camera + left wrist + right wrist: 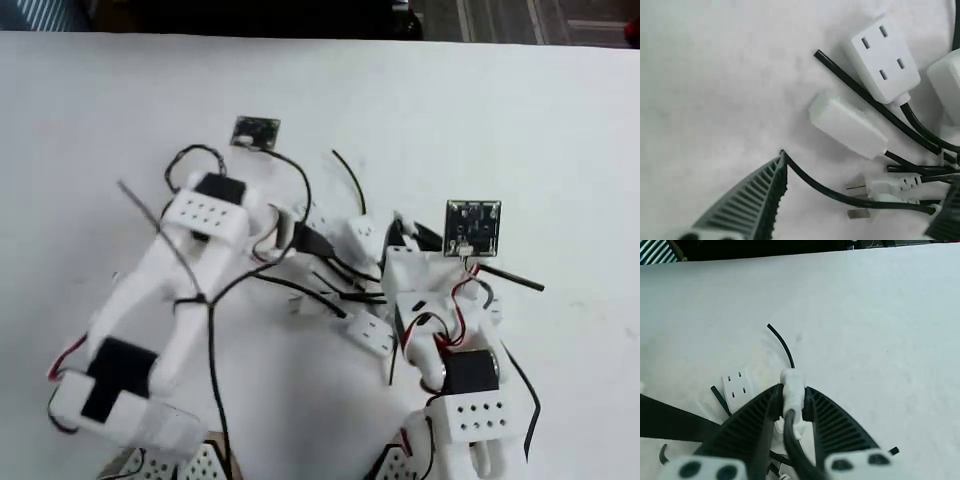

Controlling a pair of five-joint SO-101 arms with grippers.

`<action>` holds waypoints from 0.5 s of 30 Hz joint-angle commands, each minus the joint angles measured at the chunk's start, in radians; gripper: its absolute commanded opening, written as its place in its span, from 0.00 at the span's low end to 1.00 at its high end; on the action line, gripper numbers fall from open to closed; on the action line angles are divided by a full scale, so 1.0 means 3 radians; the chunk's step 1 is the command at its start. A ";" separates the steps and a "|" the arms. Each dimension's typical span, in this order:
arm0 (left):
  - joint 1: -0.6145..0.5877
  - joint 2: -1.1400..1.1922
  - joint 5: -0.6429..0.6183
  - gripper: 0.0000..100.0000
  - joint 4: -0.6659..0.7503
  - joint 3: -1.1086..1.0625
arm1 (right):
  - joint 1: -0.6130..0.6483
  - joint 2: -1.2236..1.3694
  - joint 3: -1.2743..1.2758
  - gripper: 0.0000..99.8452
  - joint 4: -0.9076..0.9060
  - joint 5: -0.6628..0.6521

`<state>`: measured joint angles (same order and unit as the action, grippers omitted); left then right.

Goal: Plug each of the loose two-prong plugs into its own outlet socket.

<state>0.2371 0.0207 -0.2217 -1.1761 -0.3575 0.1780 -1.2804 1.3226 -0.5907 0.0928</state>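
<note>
From above, the outlet block (pixel 372 335) is lying between the arms. Left wrist: the left pincer (pixel 867 176) is gaping open, a loose plug (pixel 877 190) lying near that block. Right wrist: the right pincer (pixel 792 397) is gripping a white plug (pixel 792 382) lengthwise, a slots-up outlet (pixel 737 385) lying near.

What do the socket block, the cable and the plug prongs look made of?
Socket block: white moulded plastic, smooth and matte.
Cable: black sheath, probably rubber or PVC, since it bends loosely.
Prongs: likely metal, flat and greyish, though blurred.
</note>
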 commanded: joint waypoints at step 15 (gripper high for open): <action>-0.0003 0.1317 -0.0276 0.30 0.0026 0.0941 | -0.0013 -0.0023 -0.0015 0.02 0.0079 0.0026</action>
<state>0.2539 0.4135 -0.3015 -1.1761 -0.1243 0.1780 -1.2804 1.3226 -0.5907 0.0928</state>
